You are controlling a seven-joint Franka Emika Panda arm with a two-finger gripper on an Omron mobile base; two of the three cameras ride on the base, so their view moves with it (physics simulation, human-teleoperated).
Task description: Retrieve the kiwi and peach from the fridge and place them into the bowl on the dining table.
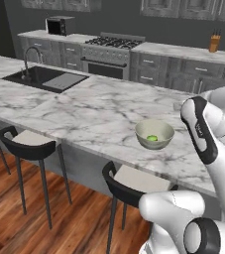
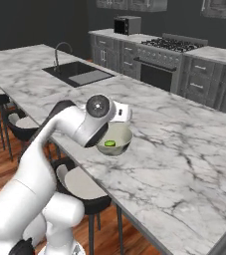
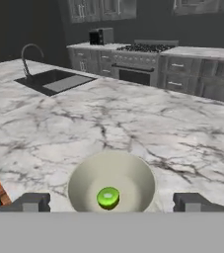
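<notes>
Green kiwi (image 3: 108,197) sits in the bowl (image 3: 84,179) on the bench (image 3: 44,123), right under the wide-open, empty pincer (image 3: 111,202).

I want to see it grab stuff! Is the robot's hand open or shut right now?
Gripper: open, jaws wide apart and holding nothing, above the bowl with the kiwi inside.

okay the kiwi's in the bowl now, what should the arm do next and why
Probably lift the open pincer away from the bowl and head back for the peach: the kiwi already lies inside, the fingertips stand wide apart holding nothing, and no peach is in the bowl.
</notes>
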